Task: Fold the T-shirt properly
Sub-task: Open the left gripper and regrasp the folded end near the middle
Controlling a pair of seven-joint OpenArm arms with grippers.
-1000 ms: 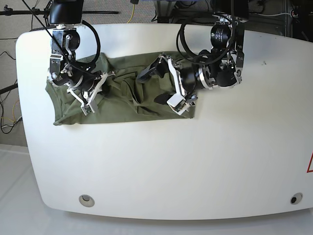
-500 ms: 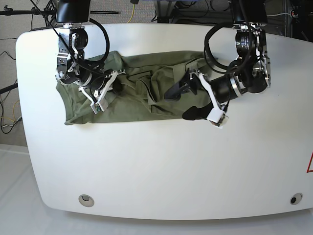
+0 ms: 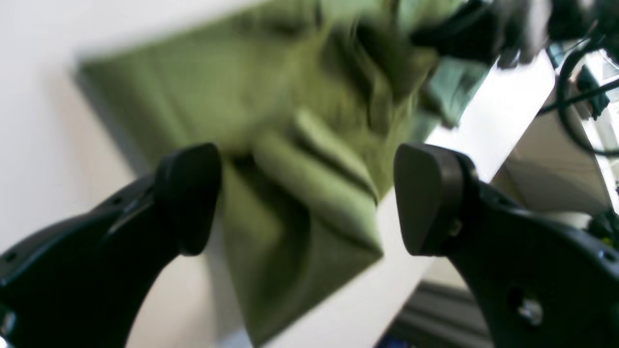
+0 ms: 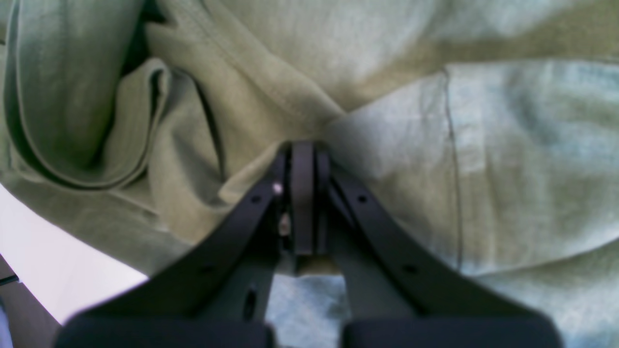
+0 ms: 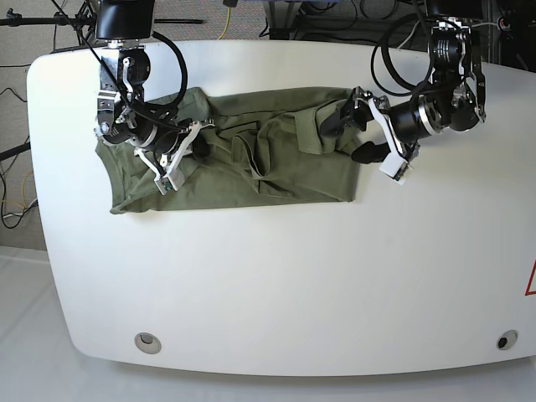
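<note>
In the left wrist view the left gripper [image 3: 309, 198] gapes above the T-shirt [image 3: 271, 159], in the right wrist view the right gripper [image 4: 302, 164] is clamped on its bunched cloth, and the base view shows it spread across the table [image 5: 268, 285].

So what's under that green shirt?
The T-shirt lies on the white table, bare all around it. Its folded layers hide whatever is beneath. The right pincer is shut on cloth; the left pincer is open.
</note>
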